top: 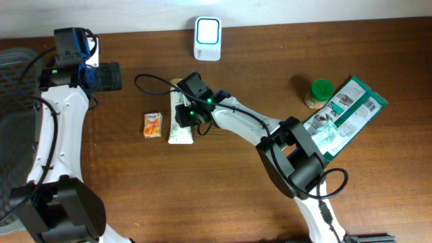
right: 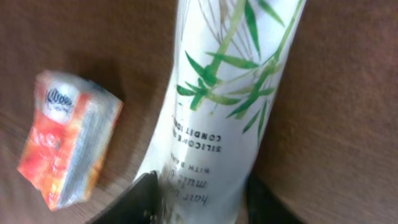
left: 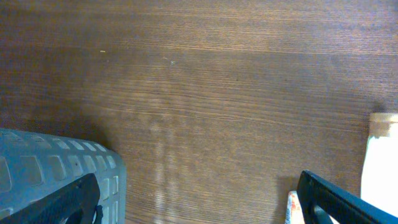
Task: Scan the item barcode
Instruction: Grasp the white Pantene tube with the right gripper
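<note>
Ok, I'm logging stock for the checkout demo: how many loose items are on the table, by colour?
White: 2, the tube and the scanner
Orange: 1, the packet
Green: 2, the jar and the package
Total: 5

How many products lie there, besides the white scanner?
4: an orange packet left of centre, a white tube beside it, a green-lidded jar and green box far right. Some may hide under the arm.

A wooden surface (top: 270, 54) bears a white tube (top: 181, 135), orange packet (top: 153, 125), green-lidded jar (top: 319, 93), green pouch (top: 347, 111) and white scanner (top: 207, 37).
</note>
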Robot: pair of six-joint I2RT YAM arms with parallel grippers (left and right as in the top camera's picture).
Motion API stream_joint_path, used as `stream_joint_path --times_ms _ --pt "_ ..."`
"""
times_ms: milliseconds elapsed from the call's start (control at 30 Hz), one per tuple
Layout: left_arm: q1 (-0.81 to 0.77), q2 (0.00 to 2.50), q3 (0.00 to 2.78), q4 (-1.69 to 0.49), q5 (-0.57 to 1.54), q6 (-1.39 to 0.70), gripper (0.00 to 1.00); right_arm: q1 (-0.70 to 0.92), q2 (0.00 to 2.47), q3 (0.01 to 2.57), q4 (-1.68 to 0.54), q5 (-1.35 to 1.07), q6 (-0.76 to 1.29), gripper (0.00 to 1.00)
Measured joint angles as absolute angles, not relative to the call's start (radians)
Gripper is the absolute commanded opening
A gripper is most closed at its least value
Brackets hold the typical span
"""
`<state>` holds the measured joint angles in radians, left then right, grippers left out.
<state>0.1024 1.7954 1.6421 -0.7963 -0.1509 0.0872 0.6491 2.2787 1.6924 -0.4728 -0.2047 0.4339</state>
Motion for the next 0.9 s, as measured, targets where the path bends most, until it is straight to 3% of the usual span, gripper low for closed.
stream_joint_path --times_ms 67,133,233,267,333,433,600,700,900 --pt "0.102 1.795 1.642 -0.797 -0.151 0.087 0.99 0.630 2.271 1.734 -0.628 -0.203 0.430 0.08" --pt "0.102 1.795 1.642 -0.797 -0.151 0.087 0.99 0.607 2.260 1.769 -0.775 -0.202 0.401 0.08" --pt "0.102 1.795 1.642 -0.796 -0.151 0.087 0.99 0.587 2.236 1.770 -0.888 -0.180 0.321 0.32" --pt "0.102 1.795 1.642 -0.797 -0.151 0.087 0.99 0.586 2.236 1.770 -0.931 -0.153 0.289 0.47" --pt "0.102 1.795 1.642 -0.797 -0.151 0.087 0.99 0.586 2.236 1.770 -0.958 -0.101 0.265 0.57" --pt "0.102 1.795 1.642 -0.797 -0.150 0.087 0.99 0.589 2.236 1.813 -1.072 -0.026 0.232 0.61" --pt "0.102 1.795 1.642 -0.796 -0.151 0.087 0.99 0.730 2.236 1.895 -1.134 0.159 0.201 0.93" --pt "0.102 1.795 1.642 -0.796 -0.151 0.087 0.99 0.864 2.240 1.891 -1.142 0.311 0.191 0.98" --pt "0.102 1.795 1.642 -0.796 -0.151 0.087 0.99 0.883 2.323 1.847 -1.159 0.464 0.185 0.98"
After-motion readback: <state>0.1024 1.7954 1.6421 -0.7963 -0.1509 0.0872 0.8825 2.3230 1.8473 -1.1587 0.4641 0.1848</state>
